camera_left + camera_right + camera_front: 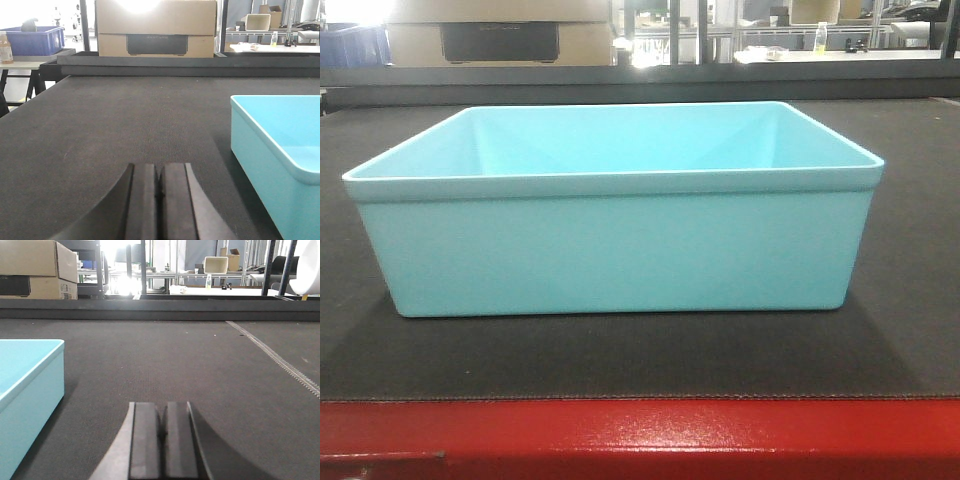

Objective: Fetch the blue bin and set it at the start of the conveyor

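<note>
Blue bin resting on the conveyor start, both end effectors pinched closed and clear of it.

The blue bin (615, 215) sits upright and empty on the dark woven belt of the conveyor start (640, 365), just behind its glossy red end edge (640, 435). The left end effector (160, 200) has its pads pressed together with nothing between them, the bin wall just to its right; the right end effector (162, 442) is likewise closed on nothing, the bin to its left. The tub looks like thin moulded plastic: probably light, fairly stiff at the rolled rim but with smooth, tapering walls that could slip or flex under a squeeze. The surest hold is likely the rim on the two short ends, one arm each, rather than the slick sides.
</note>
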